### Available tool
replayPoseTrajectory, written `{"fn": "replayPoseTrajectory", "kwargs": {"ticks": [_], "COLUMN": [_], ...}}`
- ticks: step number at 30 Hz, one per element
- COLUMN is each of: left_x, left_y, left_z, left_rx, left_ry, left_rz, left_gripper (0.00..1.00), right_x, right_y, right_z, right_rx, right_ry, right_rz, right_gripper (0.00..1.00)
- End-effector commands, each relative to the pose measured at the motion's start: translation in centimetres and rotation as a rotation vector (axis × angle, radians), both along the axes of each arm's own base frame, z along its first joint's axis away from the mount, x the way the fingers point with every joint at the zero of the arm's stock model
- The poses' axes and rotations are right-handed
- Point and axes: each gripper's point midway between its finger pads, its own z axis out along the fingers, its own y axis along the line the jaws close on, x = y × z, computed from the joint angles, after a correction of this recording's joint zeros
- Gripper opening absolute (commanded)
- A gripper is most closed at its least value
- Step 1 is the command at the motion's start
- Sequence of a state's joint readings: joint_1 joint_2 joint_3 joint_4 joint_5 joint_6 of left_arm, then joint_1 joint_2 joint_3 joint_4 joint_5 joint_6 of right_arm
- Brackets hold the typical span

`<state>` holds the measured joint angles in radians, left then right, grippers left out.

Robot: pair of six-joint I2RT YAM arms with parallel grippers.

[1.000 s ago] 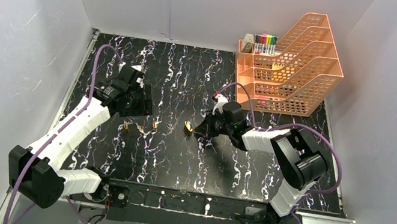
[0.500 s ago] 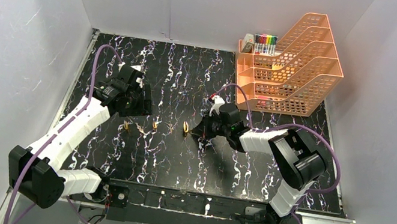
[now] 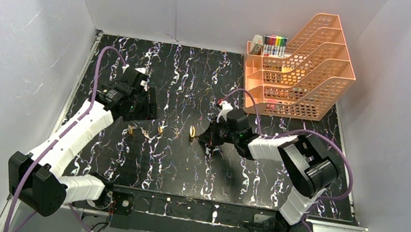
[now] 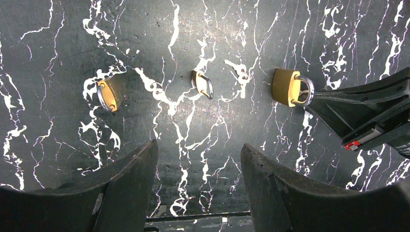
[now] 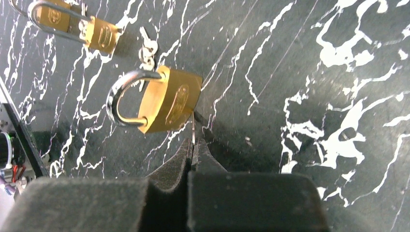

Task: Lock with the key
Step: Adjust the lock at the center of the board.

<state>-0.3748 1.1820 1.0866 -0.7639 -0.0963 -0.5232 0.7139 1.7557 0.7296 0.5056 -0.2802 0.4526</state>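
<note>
Key (image 5: 193, 129) in right gripper (image 5: 193, 146) touches padlock (image 5: 169, 99); indiscernible overhead.

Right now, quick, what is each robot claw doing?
Left gripper: open, holding nothing.
Right gripper: closed on the key.

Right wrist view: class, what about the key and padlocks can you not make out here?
The key: the right claw hides its head; only a thin edge shows.
The nearest padlock: its keyhole faces away, so whether the key is inserted is unclear.
The farthest padlock: cut off by the top edge, partly behind another shackle.
</note>
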Motion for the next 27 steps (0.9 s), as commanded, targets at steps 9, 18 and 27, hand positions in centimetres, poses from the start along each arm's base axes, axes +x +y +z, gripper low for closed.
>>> {"fn": "replayPoseTrajectory", "kwargs": {"ticks": [9, 18, 27], "left_x": [-0.8, -0.9, -1.1], "left_y": [0.5, 0.6, 0.7], "left_z": [-0.1, 0.2, 0.3], "left_rx": [0.005, 0.007, 0.008], "left_ry": [0.009, 0.004, 0.003], "left_rz": [-0.009, -0.007, -0.009], "left_gripper": [0.62, 0.62, 0.62], "right_x": [-3.7, -3.4, -3.5], "right_y": [-0.5, 0.9, 0.9], "right_z": [-0.9, -0.1, 0.2], "right_rx": [-0.030, -0.004, 0.001], "right_ry": [0.059, 0.047, 0.047], "right_rz": [0.025, 0.037, 0.037], "right_gripper": [0.00, 0.00, 0.00]}}
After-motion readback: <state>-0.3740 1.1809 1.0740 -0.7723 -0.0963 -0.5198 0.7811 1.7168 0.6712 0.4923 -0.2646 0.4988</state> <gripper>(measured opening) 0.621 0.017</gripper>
